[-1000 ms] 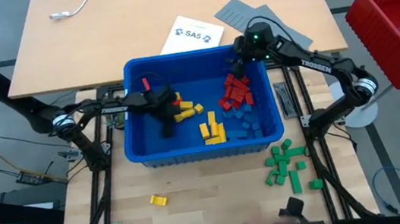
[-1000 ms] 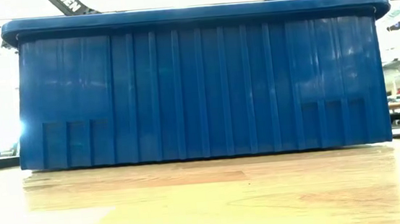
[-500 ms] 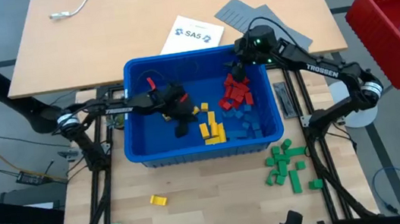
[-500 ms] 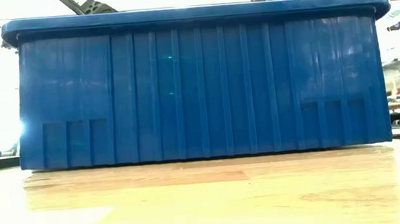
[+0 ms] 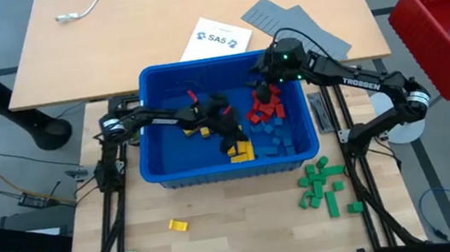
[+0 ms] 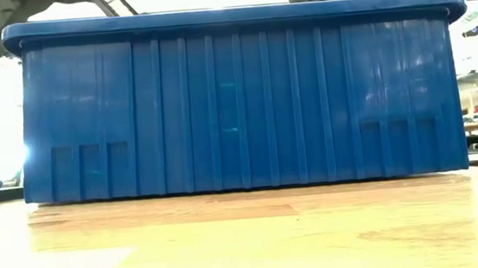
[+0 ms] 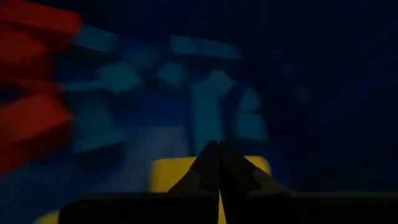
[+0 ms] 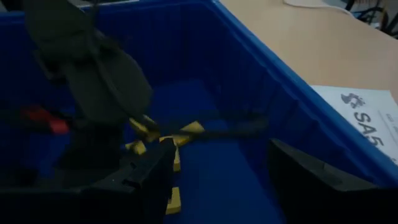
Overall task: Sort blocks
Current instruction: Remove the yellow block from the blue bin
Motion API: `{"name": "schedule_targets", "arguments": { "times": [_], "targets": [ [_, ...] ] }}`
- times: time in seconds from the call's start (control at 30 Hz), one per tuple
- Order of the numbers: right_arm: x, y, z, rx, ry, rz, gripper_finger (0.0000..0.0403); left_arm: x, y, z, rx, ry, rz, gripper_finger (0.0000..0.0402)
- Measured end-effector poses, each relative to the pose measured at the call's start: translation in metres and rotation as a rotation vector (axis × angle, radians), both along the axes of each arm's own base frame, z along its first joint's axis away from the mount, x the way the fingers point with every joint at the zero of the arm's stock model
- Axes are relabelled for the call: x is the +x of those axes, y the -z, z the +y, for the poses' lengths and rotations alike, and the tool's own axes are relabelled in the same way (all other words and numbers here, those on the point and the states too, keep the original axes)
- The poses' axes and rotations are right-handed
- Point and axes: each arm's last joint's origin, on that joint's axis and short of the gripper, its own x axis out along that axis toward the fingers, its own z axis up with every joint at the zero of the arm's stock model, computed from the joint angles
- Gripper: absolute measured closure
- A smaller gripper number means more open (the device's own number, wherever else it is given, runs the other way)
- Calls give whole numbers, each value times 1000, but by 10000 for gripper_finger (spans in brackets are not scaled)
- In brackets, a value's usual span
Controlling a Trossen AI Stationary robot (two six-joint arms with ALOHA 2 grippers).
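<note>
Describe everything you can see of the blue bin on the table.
The blue bin is a deep, rectangular, open-topped plastic tub with ribbed side walls and a thick rolled rim. It sits upright on the wooden table. Inside lie yellow blocks, red blocks and blue blocks. Both arms reach into it.

Inside the blue bin (image 5: pixel 149 127), the left end effector (image 5: pixel 233 139) sits over yellow blocks (image 5: pixel 241 151), beside red blocks (image 5: pixel 264 106).

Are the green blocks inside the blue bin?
No. In the high view the green blocks lie in a cluster on the table outside the blue bin, near its corner.
</note>
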Motion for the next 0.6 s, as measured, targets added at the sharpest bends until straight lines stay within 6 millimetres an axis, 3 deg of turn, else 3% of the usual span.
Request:
{"name": "schedule_targets", "arguments": {
  "times": [0.23, 0.6],
  "targets": [
    [3, 0, 6, 3, -22, 4, 165, 13, 28, 1, -186, 106, 45, 396],
    [4, 3, 10, 18, -36, 32, 165, 6, 37, 9, -169, 10, 149, 396]
  ]
}}
